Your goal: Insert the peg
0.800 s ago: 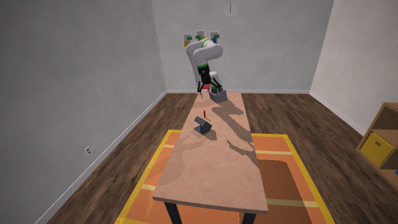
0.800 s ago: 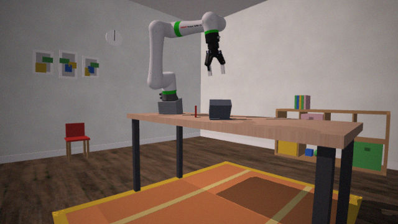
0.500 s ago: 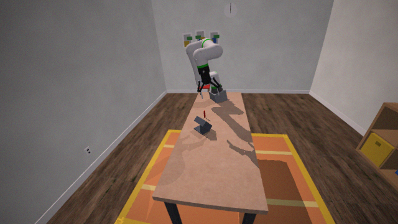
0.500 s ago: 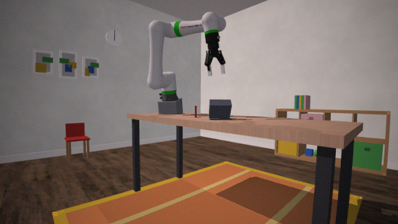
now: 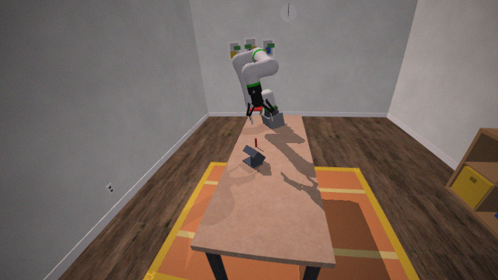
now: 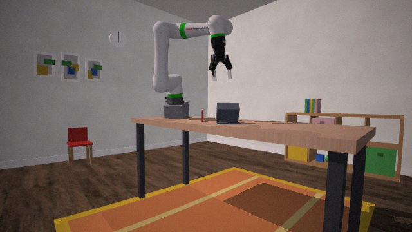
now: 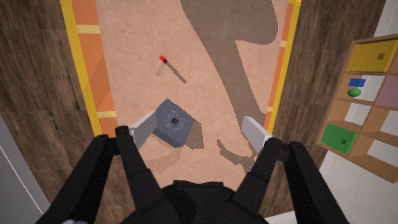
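A small red peg (image 5: 255, 142) stands upright on the wooden table; it also shows in the exterior view (image 6: 203, 115) and from above in the wrist view (image 7: 163, 58). A dark grey sloped panel (image 5: 254, 156) sits close beside it on the table, and its small hole shows in the wrist view (image 7: 175, 121). The panel also shows in the exterior view (image 6: 228, 113). My gripper (image 6: 221, 75) (image 7: 199, 120) hangs high above the table, fingers wide open and empty, roughly over the panel.
The arm's grey base block (image 6: 176, 110) stands at the table's far end. A wooden shelf with coloured bins (image 6: 344, 142) stands by the right wall. A red chair (image 6: 78, 142) is at the back wall. An orange rug lies under the table.
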Robot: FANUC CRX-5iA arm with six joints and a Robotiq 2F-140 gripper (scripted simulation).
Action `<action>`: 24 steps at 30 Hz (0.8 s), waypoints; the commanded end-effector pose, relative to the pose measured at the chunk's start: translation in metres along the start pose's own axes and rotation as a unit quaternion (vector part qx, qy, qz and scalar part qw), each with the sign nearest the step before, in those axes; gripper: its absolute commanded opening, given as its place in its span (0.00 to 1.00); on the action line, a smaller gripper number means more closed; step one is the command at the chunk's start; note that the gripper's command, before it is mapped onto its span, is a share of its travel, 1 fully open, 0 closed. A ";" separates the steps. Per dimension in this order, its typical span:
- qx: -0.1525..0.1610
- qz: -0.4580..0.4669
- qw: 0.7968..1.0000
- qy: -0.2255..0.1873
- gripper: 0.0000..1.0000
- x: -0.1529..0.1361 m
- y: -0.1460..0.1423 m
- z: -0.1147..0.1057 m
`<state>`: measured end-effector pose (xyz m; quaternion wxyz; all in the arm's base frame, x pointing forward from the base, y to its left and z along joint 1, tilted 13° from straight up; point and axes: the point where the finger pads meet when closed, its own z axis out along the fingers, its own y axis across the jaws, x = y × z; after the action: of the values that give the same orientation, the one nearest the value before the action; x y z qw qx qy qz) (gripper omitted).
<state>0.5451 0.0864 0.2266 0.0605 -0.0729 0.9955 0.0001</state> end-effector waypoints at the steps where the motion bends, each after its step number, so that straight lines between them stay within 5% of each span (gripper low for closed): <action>1: 0.015 0.049 0.999 -0.003 1.00 0.011 -0.014 0.017; 24: 0.079 0.298 0.951 -0.028 1.00 0.093 -0.087 0.109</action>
<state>0.4883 -0.0017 0.1204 0.0819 0.1995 0.9751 -0.0516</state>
